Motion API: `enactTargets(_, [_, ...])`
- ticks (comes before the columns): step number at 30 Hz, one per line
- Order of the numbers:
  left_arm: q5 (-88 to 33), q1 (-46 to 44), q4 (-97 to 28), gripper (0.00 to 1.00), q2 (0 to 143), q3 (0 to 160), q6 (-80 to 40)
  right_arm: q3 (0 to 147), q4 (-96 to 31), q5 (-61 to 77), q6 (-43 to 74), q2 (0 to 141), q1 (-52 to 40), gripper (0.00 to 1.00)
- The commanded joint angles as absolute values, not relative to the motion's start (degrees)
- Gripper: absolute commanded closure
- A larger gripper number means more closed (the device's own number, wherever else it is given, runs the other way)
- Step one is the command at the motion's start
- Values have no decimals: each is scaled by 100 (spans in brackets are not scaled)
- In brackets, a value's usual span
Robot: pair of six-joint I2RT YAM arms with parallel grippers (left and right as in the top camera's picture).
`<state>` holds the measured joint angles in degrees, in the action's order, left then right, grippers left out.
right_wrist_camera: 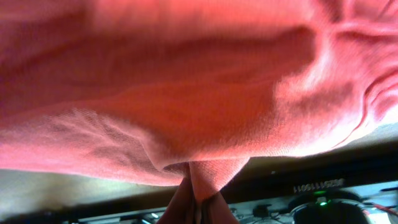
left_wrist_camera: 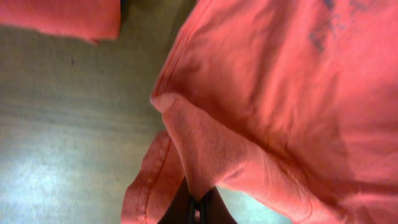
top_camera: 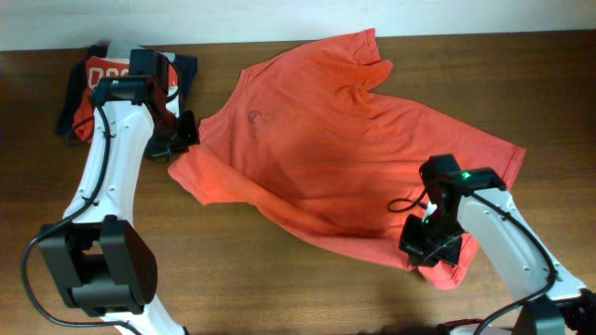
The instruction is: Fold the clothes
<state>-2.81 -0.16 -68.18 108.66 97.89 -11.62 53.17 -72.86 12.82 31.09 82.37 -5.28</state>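
The clothes are one coral-red T-shirt (top_camera: 326, 149) lying rumpled and partly spread across the middle of the wooden table, its small dark logo (top_camera: 256, 116) toward the left. My left gripper (top_camera: 183, 138) is at the shirt's left edge, shut on a fold of the fabric (left_wrist_camera: 205, 149) that rises from between its fingertips (left_wrist_camera: 196, 210). My right gripper (top_camera: 426, 244) is at the shirt's lower right corner. It is shut on a pinch of cloth (right_wrist_camera: 205, 171), and the rest of the shirt (right_wrist_camera: 186, 81) drapes above it.
A pile of folded garments, including a red one with white letters (top_camera: 107, 70), lies at the back left, behind the left arm. Bare wood (top_camera: 279, 288) runs along the front. Past the table edge, the right wrist view shows dark equipment with a green light (right_wrist_camera: 320, 202).
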Motion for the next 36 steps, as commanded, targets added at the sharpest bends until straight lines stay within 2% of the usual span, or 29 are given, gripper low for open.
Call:
enactTargets(1, [-482,-12,-6602,99,10879,9918,-1216,5673,-7367,766,3068,8246,-515,96])
enactTargets(18, [-493,-56,-5631,100,10881,9918,-1214,5752,-6829,366,3020,8403,21,96])
enactTargets(36, [-311,-738,-4888,99,11504,9918,-1208,5749,-6086,-89,3024,8403,45,96])
